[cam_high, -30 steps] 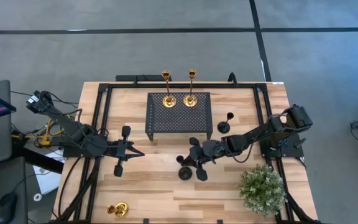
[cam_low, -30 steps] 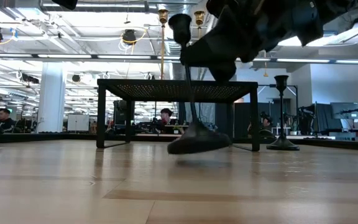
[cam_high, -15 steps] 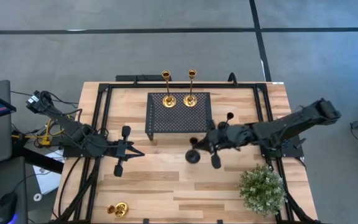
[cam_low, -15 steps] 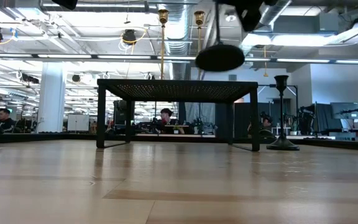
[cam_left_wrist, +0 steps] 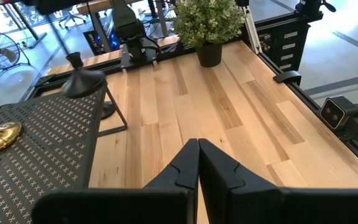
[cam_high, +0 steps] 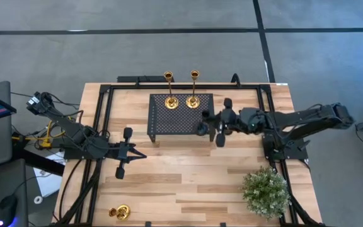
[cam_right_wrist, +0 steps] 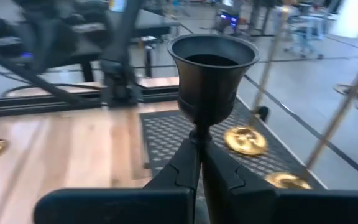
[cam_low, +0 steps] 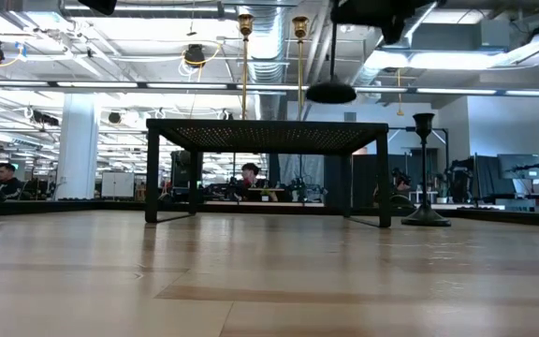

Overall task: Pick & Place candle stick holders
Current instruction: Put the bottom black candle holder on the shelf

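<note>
High view: right tool (cam_high: 214, 128) is clamped on the stem of a short matte black candle holder (cam_high: 201, 129), carried clear of the wooden bench (cam_high: 169, 183) at the right edge of the black perforated metal stand (cam_high: 181, 117). Two tall shiny gold candle holders (cam_high: 169, 101) stand on that stand's far side. Left tool (cam_high: 137, 152) rests closed and empty over the bench's left side.

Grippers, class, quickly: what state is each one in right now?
Left gripper: jaws closed, holding nothing, resting over the table.
Right gripper: jaws closed on a black candle holder, lifted beside the perforated stand.
</note>
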Available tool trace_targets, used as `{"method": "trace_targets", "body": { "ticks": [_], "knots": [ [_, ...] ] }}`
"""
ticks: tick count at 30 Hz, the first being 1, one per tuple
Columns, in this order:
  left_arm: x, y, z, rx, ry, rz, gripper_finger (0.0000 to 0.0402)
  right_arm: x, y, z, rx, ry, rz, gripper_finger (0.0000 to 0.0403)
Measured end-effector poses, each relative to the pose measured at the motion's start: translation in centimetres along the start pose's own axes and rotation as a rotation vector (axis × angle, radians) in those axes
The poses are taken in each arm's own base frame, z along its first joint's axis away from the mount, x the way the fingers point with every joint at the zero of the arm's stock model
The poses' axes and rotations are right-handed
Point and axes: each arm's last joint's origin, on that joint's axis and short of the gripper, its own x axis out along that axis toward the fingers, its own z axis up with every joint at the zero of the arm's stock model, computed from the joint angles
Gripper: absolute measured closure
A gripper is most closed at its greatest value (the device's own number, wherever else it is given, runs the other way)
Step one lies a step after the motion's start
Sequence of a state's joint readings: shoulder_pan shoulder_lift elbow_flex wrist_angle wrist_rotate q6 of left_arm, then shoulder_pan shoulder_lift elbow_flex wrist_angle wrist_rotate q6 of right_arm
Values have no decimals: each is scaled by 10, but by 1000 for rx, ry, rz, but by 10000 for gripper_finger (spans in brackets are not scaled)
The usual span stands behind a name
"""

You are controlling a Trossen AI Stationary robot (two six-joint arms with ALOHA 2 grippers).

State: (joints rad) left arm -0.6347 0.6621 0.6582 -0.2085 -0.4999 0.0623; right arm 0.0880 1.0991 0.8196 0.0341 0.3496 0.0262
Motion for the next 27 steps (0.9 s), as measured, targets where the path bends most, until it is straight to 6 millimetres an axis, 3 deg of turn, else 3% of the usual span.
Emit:
{"method": "trace_targets", "body": {
  "ticks": [12,27],
  "knots": [
    [0,0,0,0,0,0,392,10,-42,-6,43,63,-165,403],
    [0,0,0,0,0,0,392,11,-58,-7,67,76,-225,403]
  ]
}}
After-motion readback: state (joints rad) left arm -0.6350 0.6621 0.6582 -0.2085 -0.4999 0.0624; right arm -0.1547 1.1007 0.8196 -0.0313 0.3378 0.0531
